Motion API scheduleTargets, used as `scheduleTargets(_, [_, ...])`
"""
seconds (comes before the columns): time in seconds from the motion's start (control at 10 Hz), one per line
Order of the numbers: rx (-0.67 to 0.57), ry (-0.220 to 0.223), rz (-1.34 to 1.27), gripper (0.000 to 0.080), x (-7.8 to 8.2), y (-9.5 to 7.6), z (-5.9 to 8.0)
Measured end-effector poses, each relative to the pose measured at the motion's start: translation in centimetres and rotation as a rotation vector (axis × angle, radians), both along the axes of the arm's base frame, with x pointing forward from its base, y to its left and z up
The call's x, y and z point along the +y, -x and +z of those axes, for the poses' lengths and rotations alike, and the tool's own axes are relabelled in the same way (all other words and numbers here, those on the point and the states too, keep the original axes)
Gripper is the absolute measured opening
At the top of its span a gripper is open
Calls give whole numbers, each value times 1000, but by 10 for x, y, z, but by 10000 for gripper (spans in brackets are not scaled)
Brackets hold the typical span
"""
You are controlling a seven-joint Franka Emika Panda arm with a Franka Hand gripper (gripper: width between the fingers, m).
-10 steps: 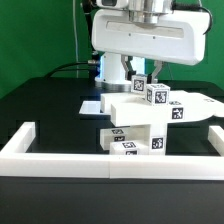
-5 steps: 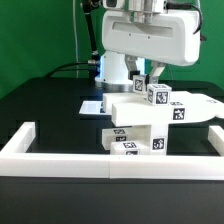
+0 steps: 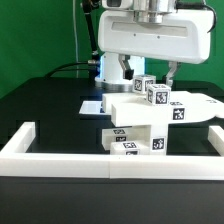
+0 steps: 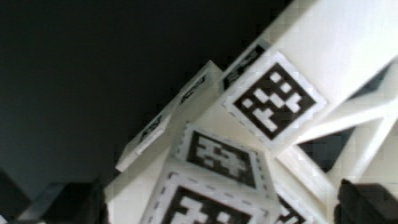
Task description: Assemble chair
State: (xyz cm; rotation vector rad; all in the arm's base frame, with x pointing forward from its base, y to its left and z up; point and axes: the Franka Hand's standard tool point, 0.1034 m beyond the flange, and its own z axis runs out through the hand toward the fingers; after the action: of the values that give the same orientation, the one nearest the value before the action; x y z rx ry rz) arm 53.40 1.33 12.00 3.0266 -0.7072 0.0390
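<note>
Chair (image 3: 148, 122): white tagged parts stacked on black bench (image 3: 50, 110), against white border wall (image 3: 60, 152), near exterior view's right. Two tagged square posts (image 3: 152, 92) stand atop it. Hand (image 3: 150, 68) hovers above posts, fingers visible below arm housing; open; grip: cannot tell. Wrist view: tagged post (image 4: 231, 140) close below, dark fingertips (image 4: 63, 200) either side.

Backdrop: green, smooth. Work surface: black table (image 3: 40, 110), matte. Enclosure: low white border wall (image 3: 60, 160) along the table's near edge. Lighting: even, bright.
</note>
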Motion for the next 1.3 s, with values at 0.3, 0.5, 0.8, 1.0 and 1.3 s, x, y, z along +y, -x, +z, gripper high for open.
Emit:
scheduleTargets(0.3, [11,3,257,648,-3,1,0])
scheduleTargets(0.5, [17,6,403,648,-4,1,0])
scheduleTargets(0.8, [28,10,615,648,-5,3,-1])
scheduleTargets(1.0, [38,19,766,648,-7,3,-1])
scheduleTargets(1.3, [40,20,833,513,-10,1,1])
